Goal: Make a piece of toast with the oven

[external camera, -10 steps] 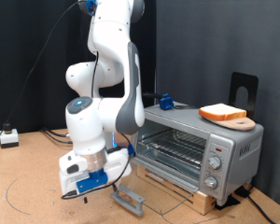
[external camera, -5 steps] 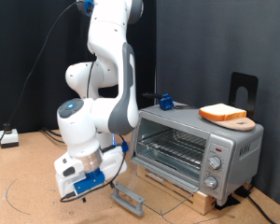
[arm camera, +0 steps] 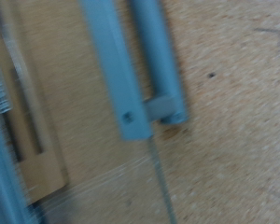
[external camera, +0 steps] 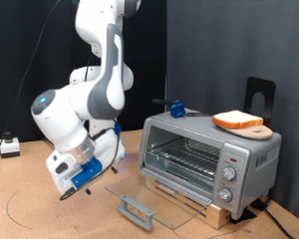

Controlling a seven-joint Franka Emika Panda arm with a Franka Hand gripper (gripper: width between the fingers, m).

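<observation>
The oven (external camera: 251,157) stands at the exterior view's right with its glass door (external camera: 157,195) folded down flat and the bar handle (external camera: 138,210) near the floor. Its wire rack (external camera: 184,157) shows inside. The piece of toast (external camera: 236,119) lies on a round wooden board (external camera: 257,130) on top of the oven. My gripper (external camera: 64,192) hangs at the exterior view's left, well clear of the handle, with nothing seen between its fingers. The wrist view is blurred and shows the handle bar (arm camera: 159,65) over the tan floor; no fingers appear in it.
The oven rests on a wooden base (external camera: 214,211). A small blue object (external camera: 175,108) sits at the oven's back corner and a black stand (external camera: 259,98) rises behind the board. A white box (external camera: 8,146) with cables lies at the far left on the floor.
The arm has swung towards the exterior view's left and lifted away from the door handle. The door stays open and the toast has not moved.
</observation>
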